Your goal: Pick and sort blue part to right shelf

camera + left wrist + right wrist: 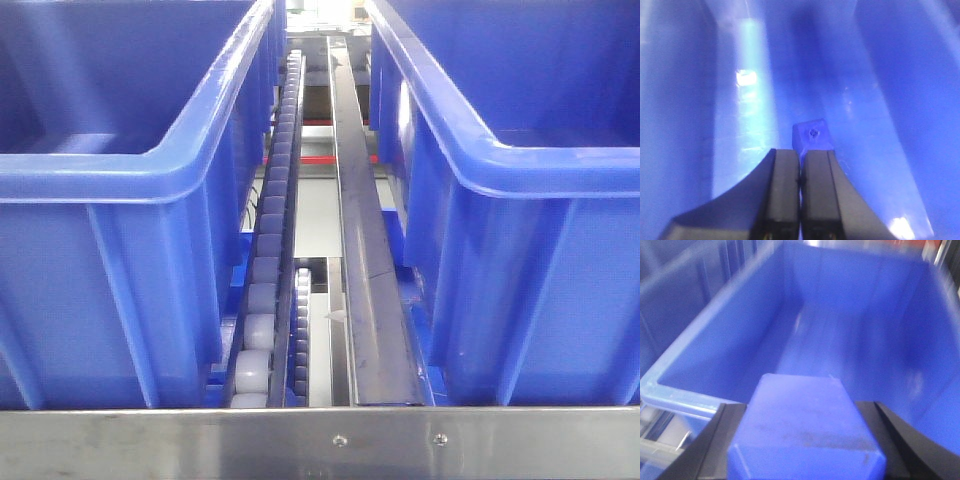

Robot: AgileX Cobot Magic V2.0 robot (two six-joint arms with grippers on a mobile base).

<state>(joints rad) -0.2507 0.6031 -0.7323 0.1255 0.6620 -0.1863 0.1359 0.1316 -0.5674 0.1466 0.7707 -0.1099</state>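
Firmly clamped between right gripper (802, 440) jaws, blue part (802, 425), poised over blue bin (715, 340); left gripper (801, 170) nearly closed, small blue piece (811, 134) just beyond its fingertips; no legible writing.

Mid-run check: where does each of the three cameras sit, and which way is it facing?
Front view: low at the steel front rail, looking along the roller track between two blue bins; no robot body shows.
Left wrist view: above the left hand, looking into a blue bin; a small blue piece sits at its fingertips.
Right wrist view: behind the right hand, which grips the blue part, facing an open blue bin.
Shared: blue bins appear in all views.
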